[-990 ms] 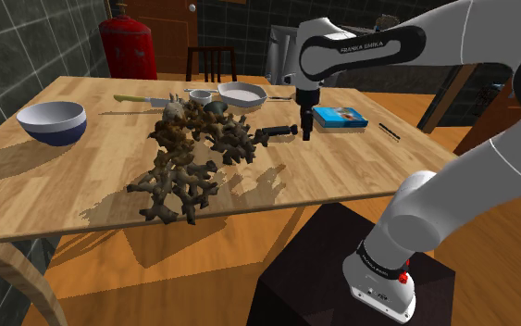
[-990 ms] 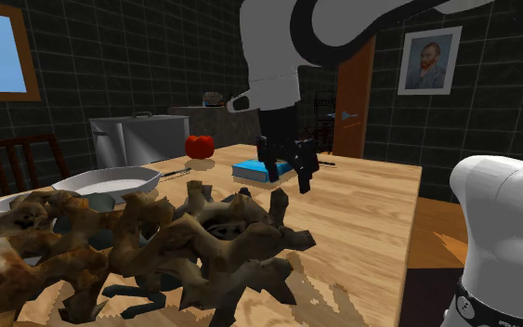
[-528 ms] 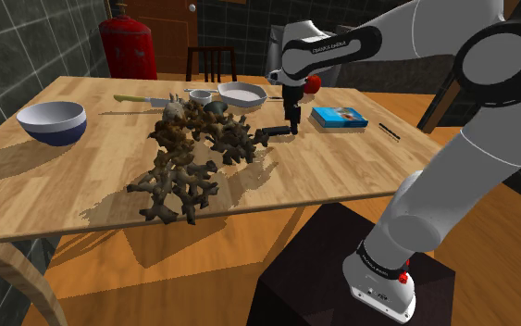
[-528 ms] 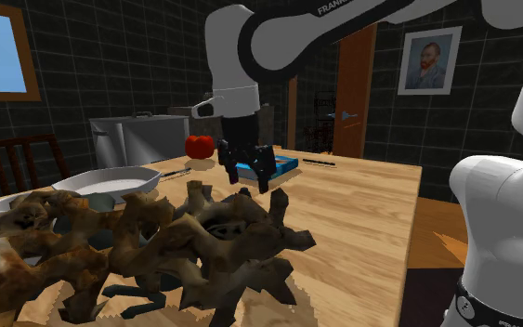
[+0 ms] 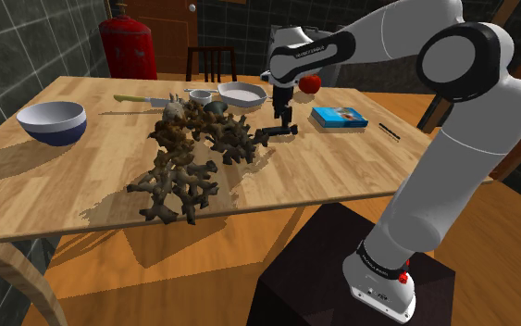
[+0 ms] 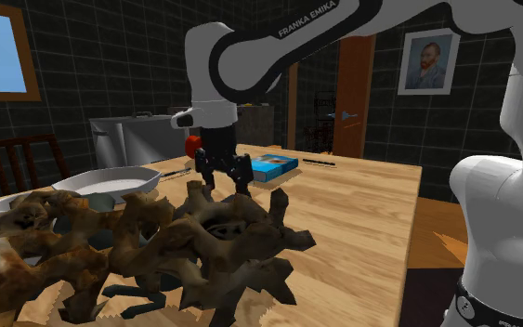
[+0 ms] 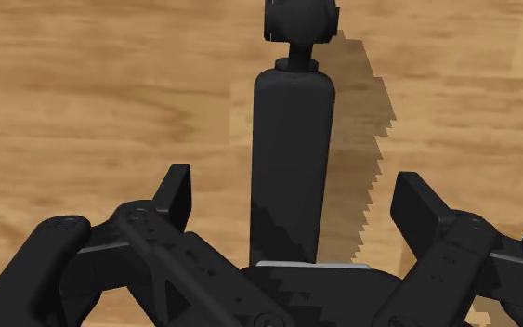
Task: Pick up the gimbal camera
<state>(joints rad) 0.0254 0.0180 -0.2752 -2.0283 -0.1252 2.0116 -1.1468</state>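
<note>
Here the gripper [image 7: 293, 186] is spread, one finger [image 7: 177, 186] on each side of the black camera [image 7: 292, 139] lying on the table [image 7: 92, 84], not touching it.

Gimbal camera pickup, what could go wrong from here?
The open fingers straddle the gimbal camera without touching it; the slim handle lies flat on the table, so closing too high may slip off. In the shoulder view its end sits by the brown branched piece, which could snag the gripper or the lift.
</note>
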